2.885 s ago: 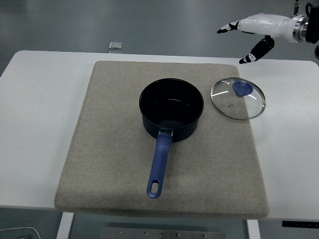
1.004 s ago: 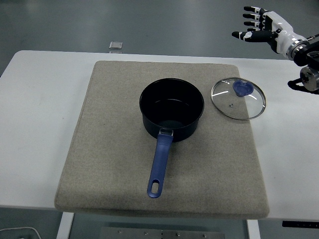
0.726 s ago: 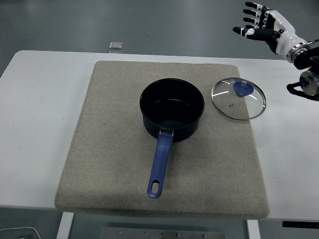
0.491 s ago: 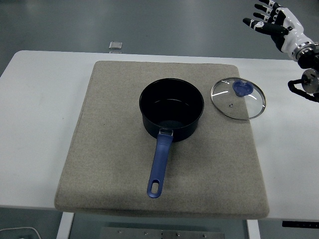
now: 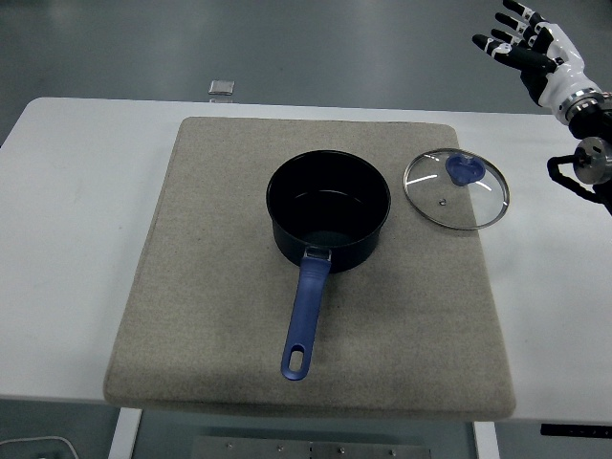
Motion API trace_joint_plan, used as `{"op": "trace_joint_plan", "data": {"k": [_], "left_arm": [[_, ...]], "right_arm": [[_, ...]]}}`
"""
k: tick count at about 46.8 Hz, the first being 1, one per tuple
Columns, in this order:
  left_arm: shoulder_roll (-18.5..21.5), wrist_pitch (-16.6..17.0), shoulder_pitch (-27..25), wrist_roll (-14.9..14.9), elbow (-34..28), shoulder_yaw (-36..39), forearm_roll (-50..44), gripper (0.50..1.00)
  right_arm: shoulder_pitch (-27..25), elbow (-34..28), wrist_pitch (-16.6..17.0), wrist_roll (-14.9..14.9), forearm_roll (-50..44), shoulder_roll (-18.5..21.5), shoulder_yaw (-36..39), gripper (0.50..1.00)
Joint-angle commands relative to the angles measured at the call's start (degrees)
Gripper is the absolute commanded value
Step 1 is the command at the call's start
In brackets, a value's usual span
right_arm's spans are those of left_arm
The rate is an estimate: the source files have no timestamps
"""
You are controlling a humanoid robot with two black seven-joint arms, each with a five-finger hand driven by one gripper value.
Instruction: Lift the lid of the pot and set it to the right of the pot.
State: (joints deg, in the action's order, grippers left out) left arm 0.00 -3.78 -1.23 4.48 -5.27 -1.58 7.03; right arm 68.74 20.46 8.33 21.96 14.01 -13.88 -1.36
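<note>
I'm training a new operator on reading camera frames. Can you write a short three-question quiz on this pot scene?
1. True or false: the glass lid sits on the pot.
2. Which way does the pot's blue handle point: A) toward the table's near edge, B) toward the far edge, C) toward the lid?
3. Fill in: the right hand is raised near the picture's top right, fingers spread, holding ____.

Key
1. False: it lies flat on the grey mat, right of the pot, apart from it.
2. A.
3. Nothing.
</note>
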Motion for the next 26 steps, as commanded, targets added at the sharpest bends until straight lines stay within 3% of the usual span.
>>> {"op": "trace_joint_plan", "data": {"k": [1, 26], "left_arm": [[0.00, 0.00, 0.00, 0.00, 0.00, 0.00, 0.00, 1.000], [0.00, 0.00, 0.00, 0.00, 0.00, 0.00, 0.00, 1.000]], "right_arm": [[-0.10, 0.02, -0.07, 0.01, -0.03, 0.00, 0.04, 0.909], [-0.54, -0.06, -0.60, 0.19, -0.91, 0.00, 0.04, 0.909]]}}
